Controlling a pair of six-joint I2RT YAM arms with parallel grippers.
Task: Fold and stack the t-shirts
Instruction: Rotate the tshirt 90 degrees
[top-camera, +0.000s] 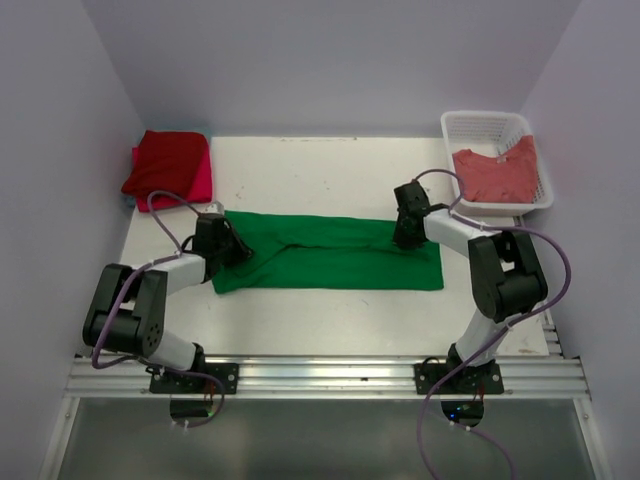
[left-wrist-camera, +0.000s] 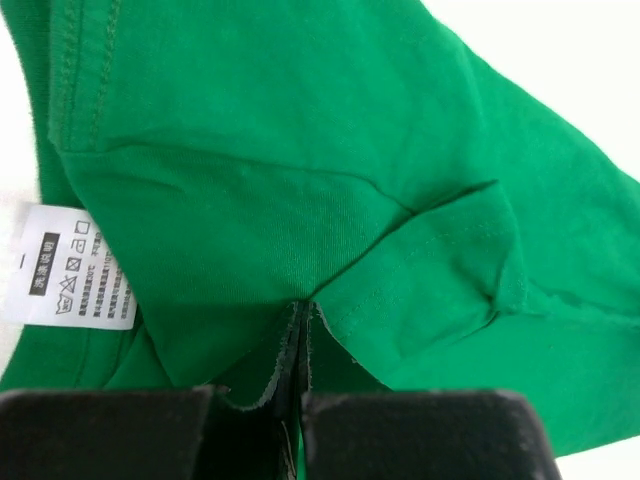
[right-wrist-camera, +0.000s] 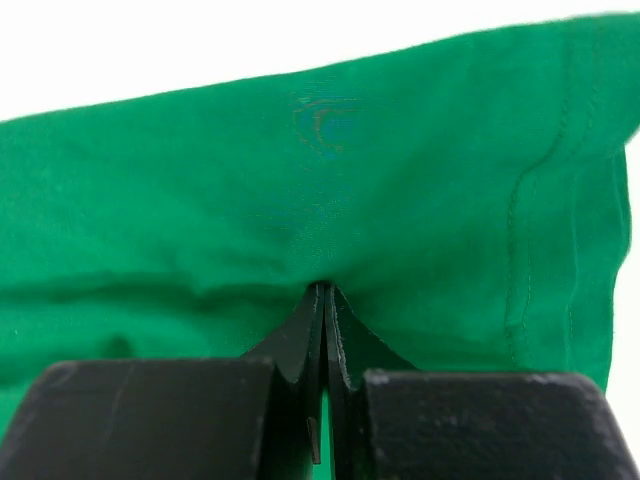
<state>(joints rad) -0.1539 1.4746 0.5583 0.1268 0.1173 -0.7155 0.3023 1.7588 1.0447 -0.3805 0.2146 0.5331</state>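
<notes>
green t-shirt (top-camera: 330, 264) edges in left gripper (left-wrist-camera: 303, 325), right gripper (right-wrist-camera: 325, 300)

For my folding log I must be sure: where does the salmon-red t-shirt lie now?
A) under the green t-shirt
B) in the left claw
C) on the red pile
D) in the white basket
D: the salmon-red t-shirt lies inside the white basket, while the left claw and right claw pinch the green t-shirt.

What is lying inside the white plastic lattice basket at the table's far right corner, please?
A salmon-red cloth t-shirt fills the basket; whatever lies beneath it is covered.
</notes>
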